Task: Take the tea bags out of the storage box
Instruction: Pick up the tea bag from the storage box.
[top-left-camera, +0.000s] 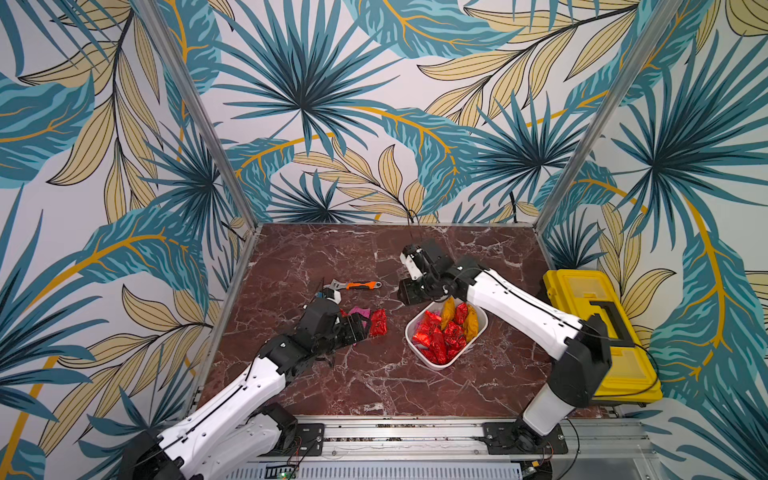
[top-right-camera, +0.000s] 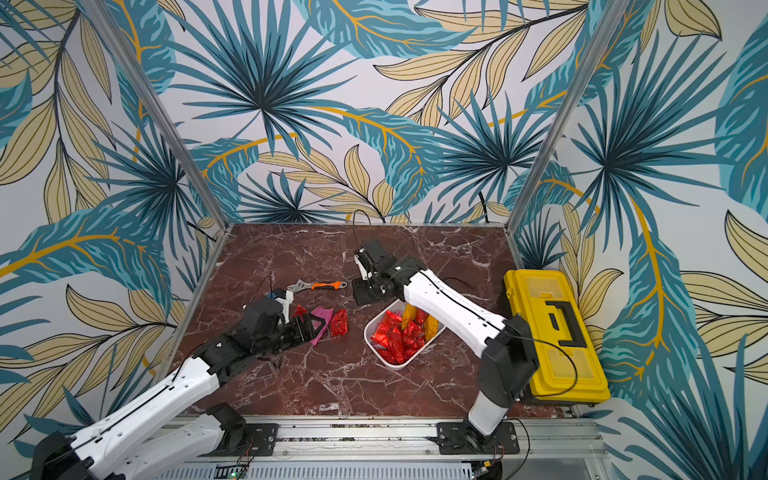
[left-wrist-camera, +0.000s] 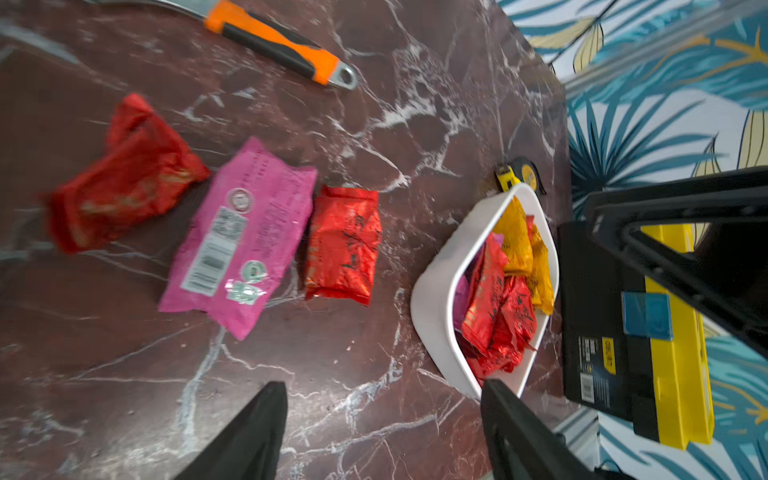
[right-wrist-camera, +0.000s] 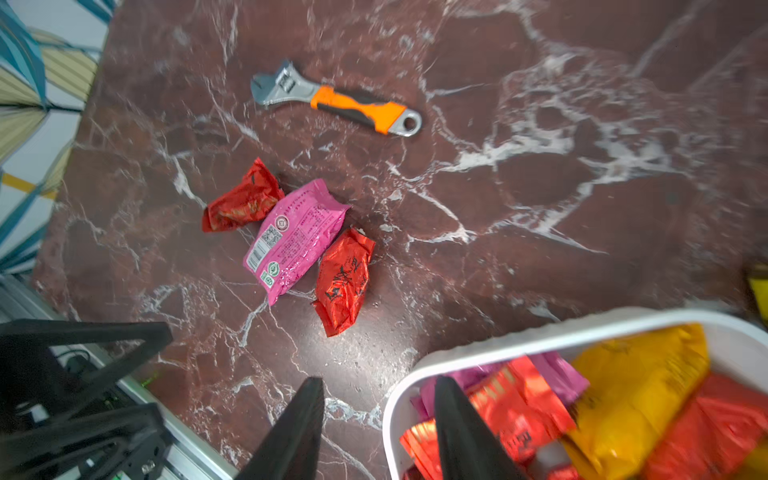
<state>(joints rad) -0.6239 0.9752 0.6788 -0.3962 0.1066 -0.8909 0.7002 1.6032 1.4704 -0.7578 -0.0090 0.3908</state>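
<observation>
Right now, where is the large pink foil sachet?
In both top views the pink sachet lies between two red foil sachets, left of the white plastic tub.

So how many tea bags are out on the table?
3, in a row: a crumpled red tea bag farthest from the storage box, a pink tea bag in the middle, a flatter red tea bag nearest the box. None seems hidden.
</observation>
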